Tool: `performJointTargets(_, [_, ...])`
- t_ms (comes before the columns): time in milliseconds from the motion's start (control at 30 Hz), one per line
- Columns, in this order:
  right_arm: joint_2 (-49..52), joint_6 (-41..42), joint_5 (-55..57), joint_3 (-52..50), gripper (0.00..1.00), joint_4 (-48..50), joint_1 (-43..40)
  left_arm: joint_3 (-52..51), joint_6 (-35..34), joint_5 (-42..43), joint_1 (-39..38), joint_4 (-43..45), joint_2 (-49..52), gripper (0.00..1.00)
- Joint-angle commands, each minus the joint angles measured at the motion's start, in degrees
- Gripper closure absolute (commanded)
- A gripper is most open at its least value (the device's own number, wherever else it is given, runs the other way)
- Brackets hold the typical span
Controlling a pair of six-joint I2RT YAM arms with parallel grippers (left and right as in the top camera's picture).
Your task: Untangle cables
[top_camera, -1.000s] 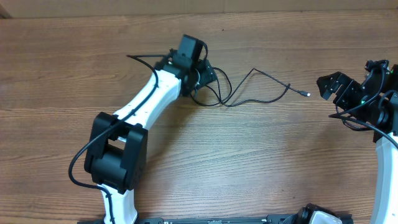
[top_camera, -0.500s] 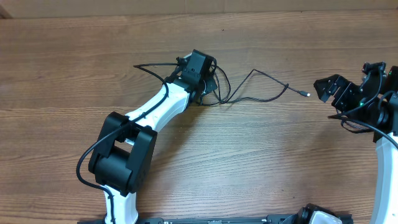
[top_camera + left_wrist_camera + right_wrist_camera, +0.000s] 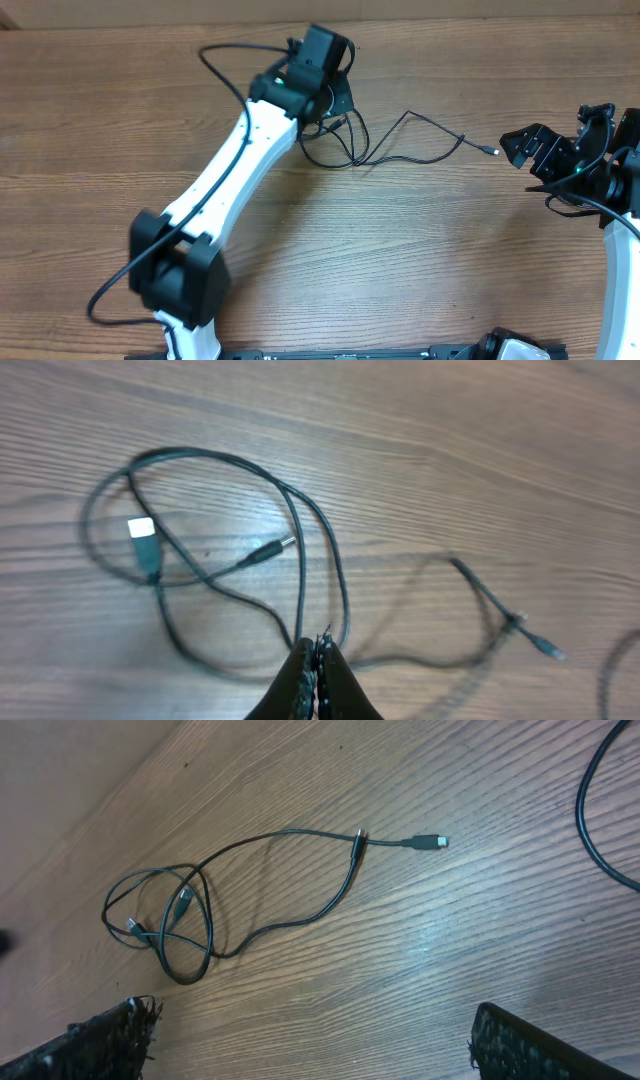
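Observation:
The cables (image 3: 400, 150) are thin black cords lying on the wood table, a tangle of loops at the left and one strand trailing right to a small plug (image 3: 490, 151). My left gripper (image 3: 340, 105) hangs over the loops' far edge. In the left wrist view it (image 3: 318, 645) is shut, and two strands of the cables (image 3: 300, 540) run down to its tip; whether one is pinched I cannot tell. A white-tipped USB plug (image 3: 141, 528) lies inside the loop. My right gripper (image 3: 522, 160) stands open to the right of the free plug, with the cables (image 3: 290, 910) well ahead of its jaws (image 3: 315, 1040).
The left arm's thicker black wire (image 3: 225, 60) arcs out to the left of the wrist. Another thick arm wire (image 3: 600, 810) curves across the right wrist view's upper right corner. The table's far edge (image 3: 150, 25) runs along the top.
The left gripper has shut and its wrist has risen. The cables lie much as before. The right arm has barely moved.

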Motion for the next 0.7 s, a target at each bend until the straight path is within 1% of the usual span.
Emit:
performJointTargets(0, [0.42,0.17,-0.50,0.85,0.00,0.07,0.28,2.91,1.90,-1.42,0.02,-3.32,-3.34,0.88])
performJointTargets(33, [0.44,0.20,-0.50,0.85,0.00,0.04,0.28,2.89,1.88,-1.90,0.02,-4.26,-3.30,0.71])
performJointTargets(67, [0.55,0.17,-0.50,0.85,0.00,0.02,0.28,2.75,1.86,-2.49,0.02,-5.07,-2.91,0.46])
performJointTargets(100, [0.59,0.20,-0.52,0.85,0.00,0.00,0.28,2.71,1.84,-2.62,0.02,-5.70,-2.62,0.29])
performJointTargets(133, [0.70,0.20,-0.50,0.85,0.00,-0.11,0.28,2.67,1.86,-2.60,0.02,-6.08,-2.03,0.20])
performJointTargets(167, [0.79,0.20,-0.50,0.85,0.00,-0.24,0.28,2.60,1.86,-2.47,0.02,-6.16,-1.51,0.00])
performJointTargets(300, [1.31,0.17,-0.50,0.72,0.00,-0.57,0.28,2.40,1.97,-2.97,0.02,-5.51,1.18,0.00])
performJointTargets(333, [1.44,0.17,-0.50,0.63,0.00,-0.55,0.28,2.40,1.97,-3.28,0.02,-5.31,2.12,0.02])
performJointTargets(367, [1.62,0.17,-0.48,0.55,0.00,-0.55,0.28,2.40,1.92,-3.65,0.09,-5.20,3.17,0.15])
performJointTargets(400, [1.81,0.17,-0.48,0.52,0.00,-0.59,0.28,2.40,1.88,-4.20,0.20,-5.22,4.20,0.29])
performJointTargets(433, [2.05,0.17,-0.50,0.48,0.00,-0.72,0.28,2.40,1.81,-4.37,0.35,-5.14,5.42,0.36])
performJointTargets(467, [2.23,0.17,-0.50,0.48,0.00,-0.81,0.28,2.40,1.18,-4.37,0.52,-4.98,6.78,0.40])
performJointTargets(533, [2.73,0.17,-0.50,0.48,0.00,-0.90,0.28,2.40,-1.51,-4.37,0.92,-4.63,9.64,0.40])
performJointTargets(667, [4.00,0.17,-0.50,0.48,0.00,-0.90,0.28,2.40,-5.70,-4.37,1.33,-3.72,14.71,0.35])
